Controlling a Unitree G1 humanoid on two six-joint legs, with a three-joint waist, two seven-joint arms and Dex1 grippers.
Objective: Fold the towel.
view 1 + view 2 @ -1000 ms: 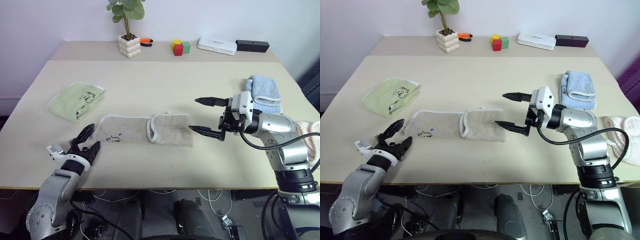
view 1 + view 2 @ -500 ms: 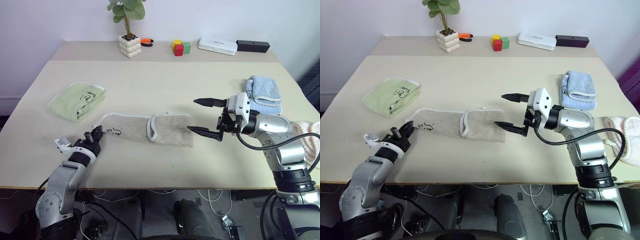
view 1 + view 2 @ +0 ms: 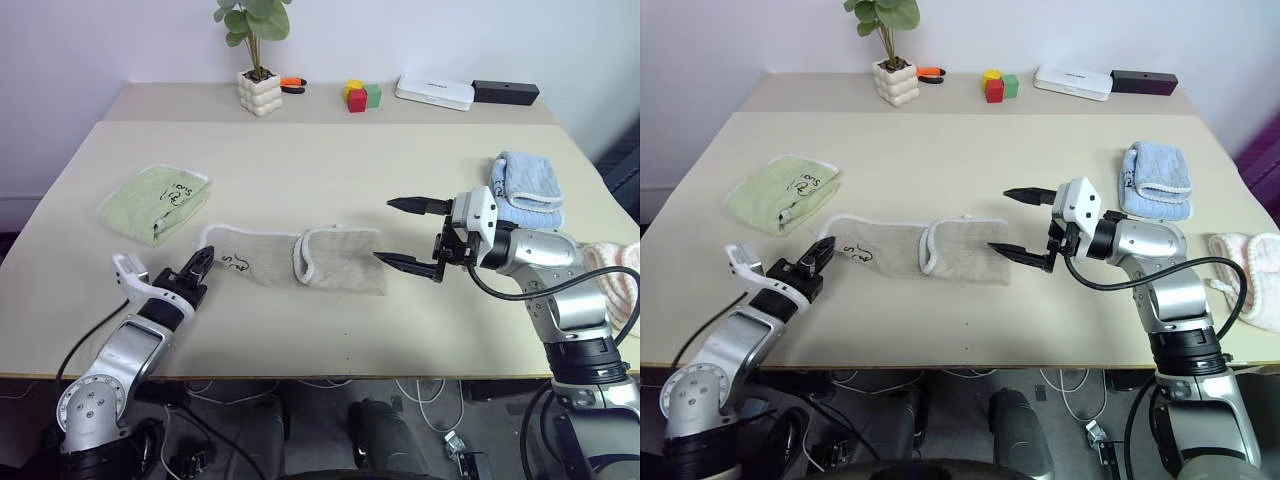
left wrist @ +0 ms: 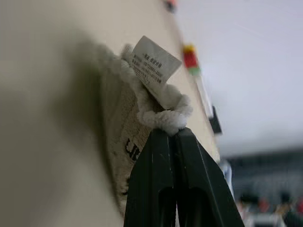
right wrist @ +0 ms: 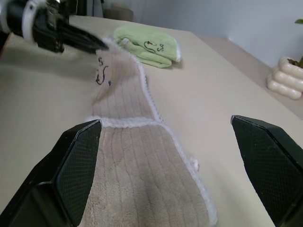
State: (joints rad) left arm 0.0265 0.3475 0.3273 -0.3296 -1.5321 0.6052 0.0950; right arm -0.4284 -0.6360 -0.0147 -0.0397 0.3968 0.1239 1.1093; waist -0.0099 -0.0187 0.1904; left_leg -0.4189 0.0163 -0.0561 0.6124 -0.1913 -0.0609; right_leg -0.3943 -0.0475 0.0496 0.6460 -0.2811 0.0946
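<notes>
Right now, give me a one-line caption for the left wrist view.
Left gripper shut on the beige towel's corded hem corner, white label tag standing just above.

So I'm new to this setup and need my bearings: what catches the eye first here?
The beige towel lies partly folded mid-table, and the left gripper is shut on its near-left corner. The right gripper hangs open over the towel's other end. A green towel and a blue towel sit off to either side.

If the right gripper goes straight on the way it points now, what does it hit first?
Most likely the beige towel: the right gripper is open, aimed along it toward the left gripper, shut on the far corner. Its height above the cloth is unclear, so it may skim over the folded near end.
</notes>
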